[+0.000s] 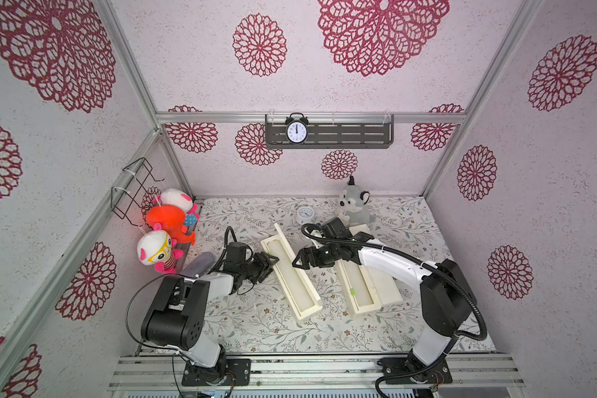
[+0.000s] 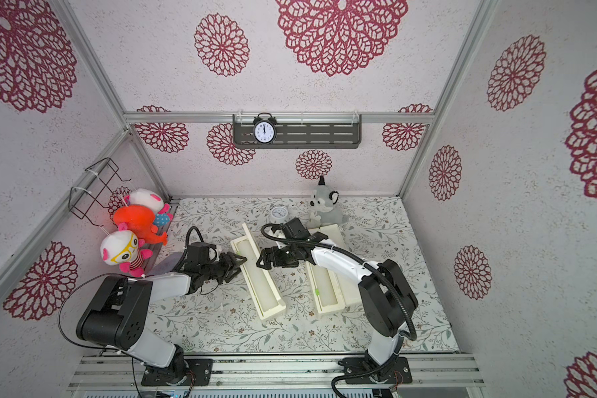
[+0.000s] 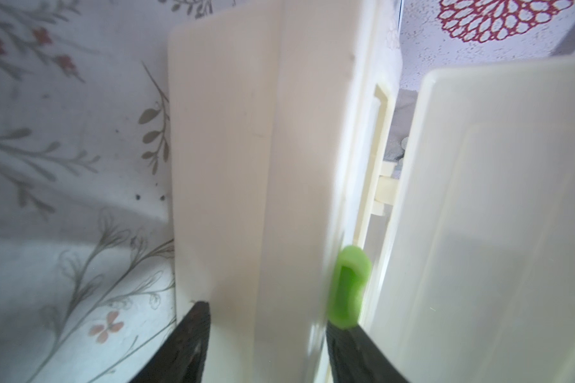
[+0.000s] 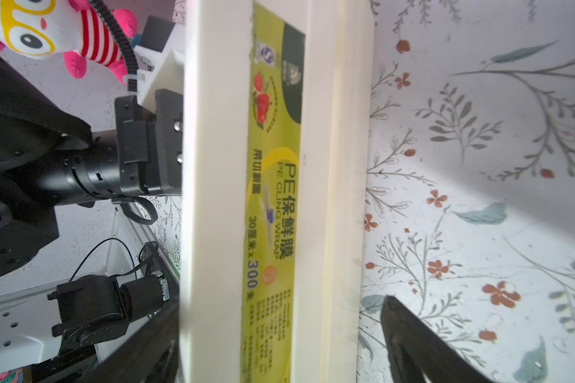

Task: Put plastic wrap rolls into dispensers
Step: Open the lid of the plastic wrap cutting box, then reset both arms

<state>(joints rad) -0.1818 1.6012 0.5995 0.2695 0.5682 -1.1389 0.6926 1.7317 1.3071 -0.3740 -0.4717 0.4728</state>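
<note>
Both tools at the left dispenser, likely closing its lid.
Left tool [image 1: 268, 263] straddles left dispenser [image 1: 290, 272] front wall at 9 o'clock, grip unclear; right tool [image 1: 299, 262], jaws apart, at lid [image 4: 273, 199]; rolls [image 1: 361, 286] seated inside.

Bright, even light; wide-angle bend at the edges.
Left wrist view blurred near the small green plastic slider [image 3: 347, 287], soft shadows at 9 o'clock.

left dispenser [image 1: 292, 275]: long cream box, mid-table, running near-far, lid [image 1: 285, 237] raised on its right edge, white roll [image 1: 286, 267] lying in the trough, green slider [image 3: 347, 287] on its left wall | right dispenser [image 1: 357, 284]: parallel, just right, lid folded flat rightward, white roll [image 1: 359, 286] inside
</note>
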